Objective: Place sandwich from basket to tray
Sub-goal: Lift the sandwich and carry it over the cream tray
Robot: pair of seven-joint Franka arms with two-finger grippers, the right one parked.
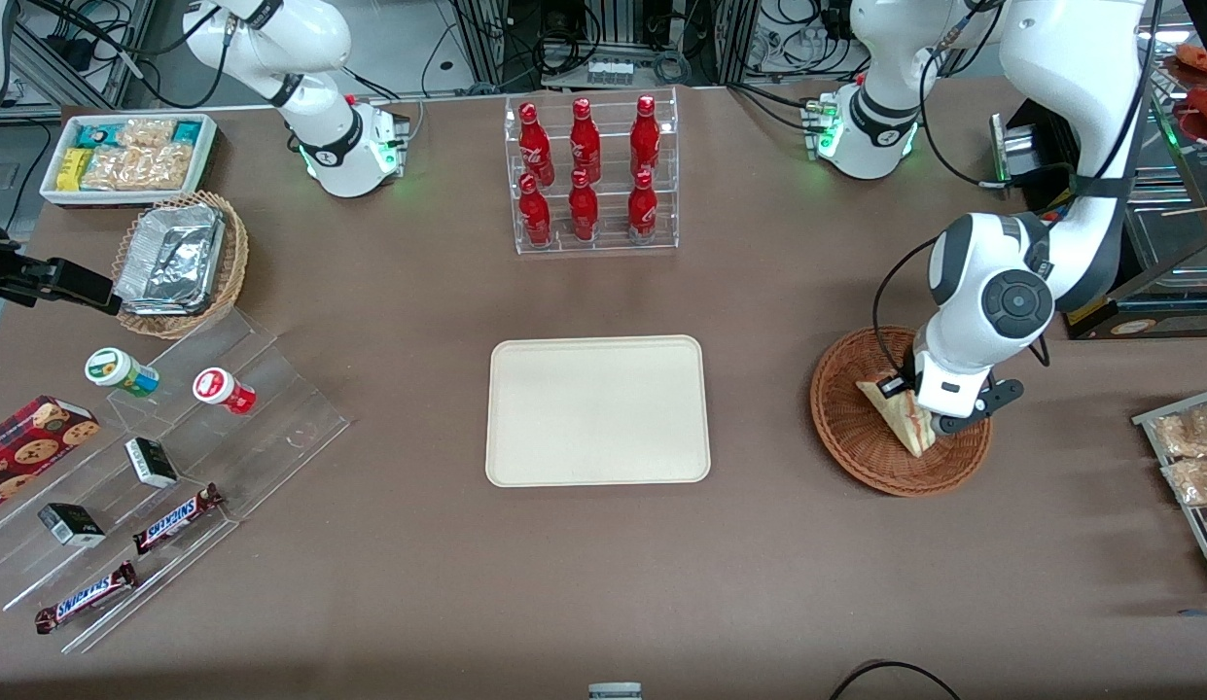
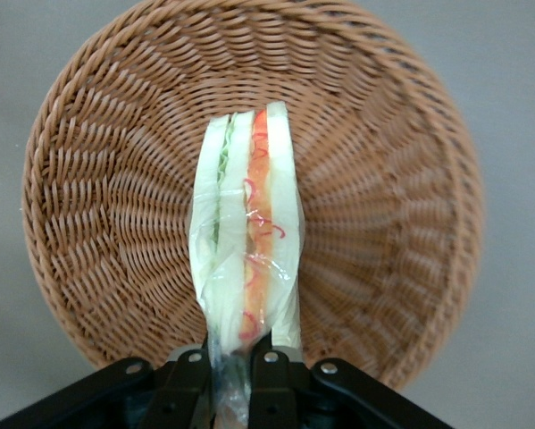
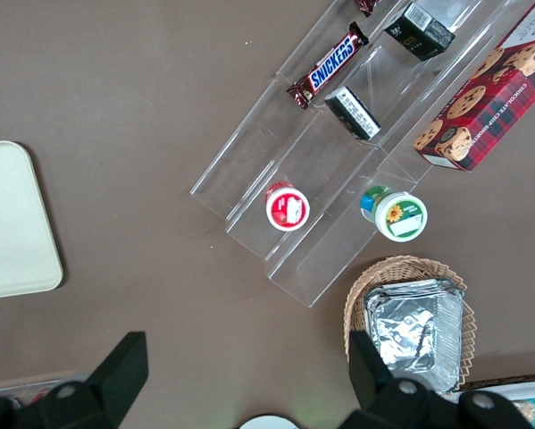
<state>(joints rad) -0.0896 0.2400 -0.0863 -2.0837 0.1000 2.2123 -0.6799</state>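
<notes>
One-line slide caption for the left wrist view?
Gripper shut on the wrapped sandwich, held over the reddish-brown basket.

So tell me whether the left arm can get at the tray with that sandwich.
Probably yes: the claw is shut on the sandwich over the basket, and nothing stands between it and the tray.

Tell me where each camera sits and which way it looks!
Front view: high up, facing both arms; sees the table, tray and the working arm over the basket.
Left wrist view: on the working arm, looking down at the claw shut on the sandwich above the basket.
Right wrist view: on the parked arm, looking down; shares the tray with the front view.
</notes>
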